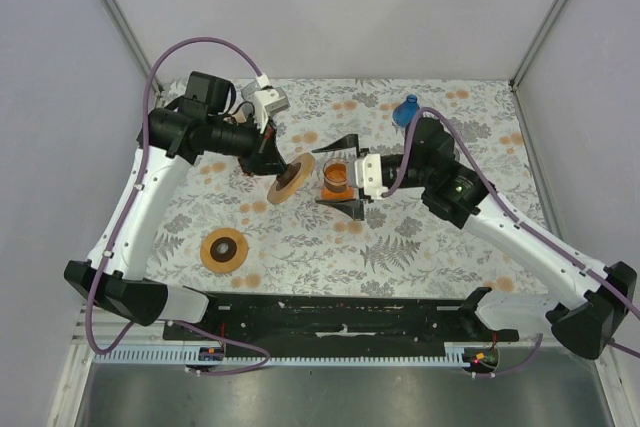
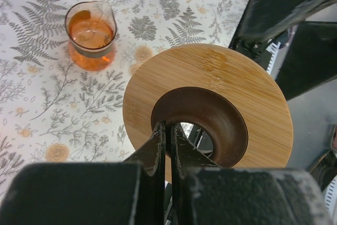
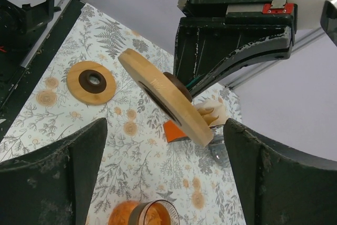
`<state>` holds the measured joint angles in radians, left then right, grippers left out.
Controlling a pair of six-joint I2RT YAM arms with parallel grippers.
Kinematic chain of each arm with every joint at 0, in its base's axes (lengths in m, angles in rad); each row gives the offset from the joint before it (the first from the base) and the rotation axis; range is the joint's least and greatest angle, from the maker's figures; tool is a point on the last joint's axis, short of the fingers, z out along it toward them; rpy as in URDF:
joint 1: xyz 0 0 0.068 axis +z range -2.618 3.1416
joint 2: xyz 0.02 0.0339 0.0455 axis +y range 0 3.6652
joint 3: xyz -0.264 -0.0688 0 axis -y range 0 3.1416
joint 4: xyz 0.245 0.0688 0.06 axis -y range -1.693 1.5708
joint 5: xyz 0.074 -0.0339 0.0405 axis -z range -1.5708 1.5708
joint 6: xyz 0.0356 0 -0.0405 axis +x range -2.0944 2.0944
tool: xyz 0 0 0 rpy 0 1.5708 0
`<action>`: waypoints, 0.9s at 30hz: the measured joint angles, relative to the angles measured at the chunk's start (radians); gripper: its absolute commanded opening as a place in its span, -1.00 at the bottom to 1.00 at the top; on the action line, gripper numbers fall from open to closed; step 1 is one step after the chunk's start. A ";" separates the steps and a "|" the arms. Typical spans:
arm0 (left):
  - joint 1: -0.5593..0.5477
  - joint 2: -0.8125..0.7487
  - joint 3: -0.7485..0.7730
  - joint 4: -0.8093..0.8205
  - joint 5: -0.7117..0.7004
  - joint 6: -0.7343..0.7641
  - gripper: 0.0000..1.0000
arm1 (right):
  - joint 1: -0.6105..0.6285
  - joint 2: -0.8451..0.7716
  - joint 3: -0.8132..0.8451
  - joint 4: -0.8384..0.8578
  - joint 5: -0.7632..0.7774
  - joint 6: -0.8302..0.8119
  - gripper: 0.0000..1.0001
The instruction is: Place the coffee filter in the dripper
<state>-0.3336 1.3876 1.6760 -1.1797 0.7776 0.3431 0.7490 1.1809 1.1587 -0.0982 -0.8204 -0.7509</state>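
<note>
My left gripper [image 1: 272, 162] is shut on the dripper [image 1: 291, 178], a round wooden disc with a dark brown funnel. It holds the dripper tilted above the table. In the left wrist view the fingertips [image 2: 168, 127] pinch the funnel's wall, and the dripper [image 2: 237, 88] fills the middle. Pale paper coffee filters [image 3: 213, 110] stand in an orange holder [image 3: 172, 130], partly hidden behind the raised dripper [image 3: 158, 90]. My right gripper [image 1: 338, 175] is open and empty, high above a glass carafe. It is also open in the right wrist view [image 3: 166, 130].
The glass carafe [image 1: 335, 175] holds orange liquid and shows in both wrist views [image 2: 90, 35] [image 3: 150, 215]. A second wooden disc [image 1: 224, 249] [image 3: 91, 81] lies flat at the front left. A blue object [image 1: 406, 109] stands at the back right. Walls enclose the patterned table.
</note>
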 measured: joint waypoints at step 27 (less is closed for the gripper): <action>0.004 0.058 0.048 0.085 -0.176 -0.123 0.21 | -0.125 0.171 0.110 -0.081 -0.097 0.365 -1.00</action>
<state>-0.3294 1.4460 1.7241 -1.0950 0.6018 0.2199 0.6239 1.3514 1.2690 -0.1791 -0.9173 -0.3859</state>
